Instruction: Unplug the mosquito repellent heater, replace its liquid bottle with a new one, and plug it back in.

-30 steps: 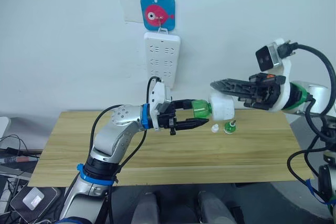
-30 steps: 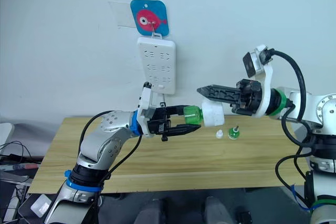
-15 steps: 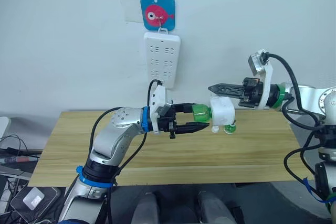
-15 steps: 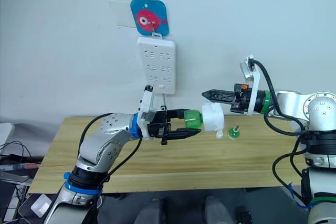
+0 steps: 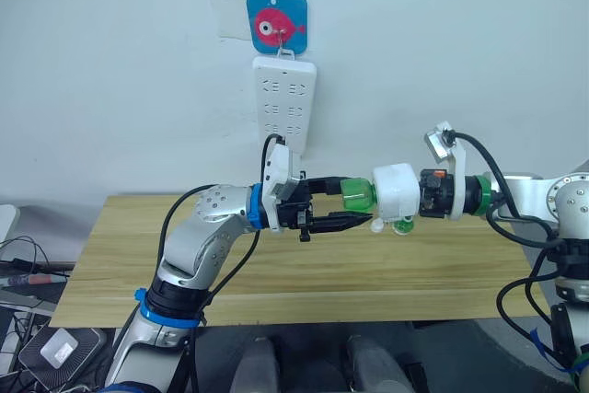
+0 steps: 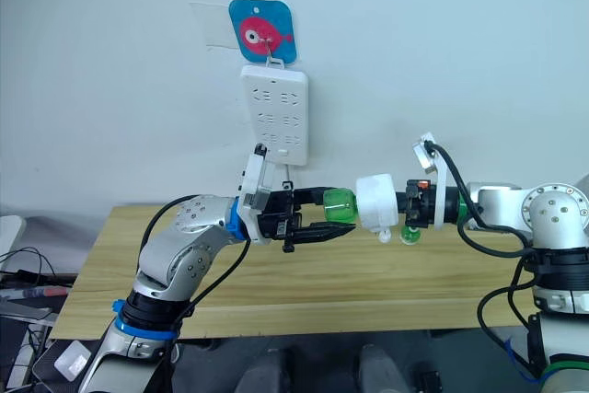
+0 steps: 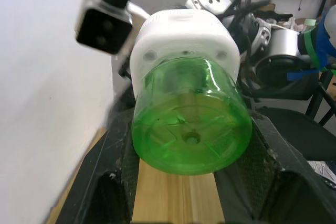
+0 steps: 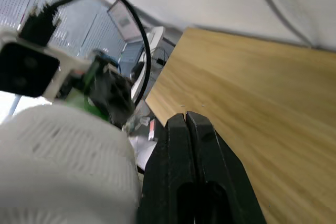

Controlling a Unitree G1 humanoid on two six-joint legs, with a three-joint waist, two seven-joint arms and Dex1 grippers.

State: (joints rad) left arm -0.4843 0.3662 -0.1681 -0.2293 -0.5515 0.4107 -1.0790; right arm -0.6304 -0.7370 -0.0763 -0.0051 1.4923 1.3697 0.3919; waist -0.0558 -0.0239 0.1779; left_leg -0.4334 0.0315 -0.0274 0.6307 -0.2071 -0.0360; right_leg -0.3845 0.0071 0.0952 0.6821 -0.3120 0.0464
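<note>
My left gripper point(image 5: 353, 200) is shut on a green bottle point(image 5: 356, 197) and holds it on its side above the table. The bottle's neck is hidden inside the white mosquito repellent heater point(image 5: 397, 192), which sits on its end. In the left wrist view the bottle point(image 7: 190, 116) lies between both fingers point(image 7: 113, 148), heater point(image 7: 184, 35) beyond. My right gripper point(image 8: 187, 121) is shut with nothing between its fingers. It lies close beside the heater point(image 8: 58, 166), on the side away from the bottle. A second green bottle point(image 5: 402, 224) with a dark wick stands on the table.
A small white cap point(image 5: 376, 225) lies beside the standing bottle. The white power strip point(image 5: 283, 103) hangs on the wall under a blue fish hook point(image 5: 277, 21). The wooden table point(image 5: 276, 269) stretches below both arms.
My right gripper has turned and dropped from above the heater to level with it, just behind it. The left gripper has kept the bottle and heater almost still.
</note>
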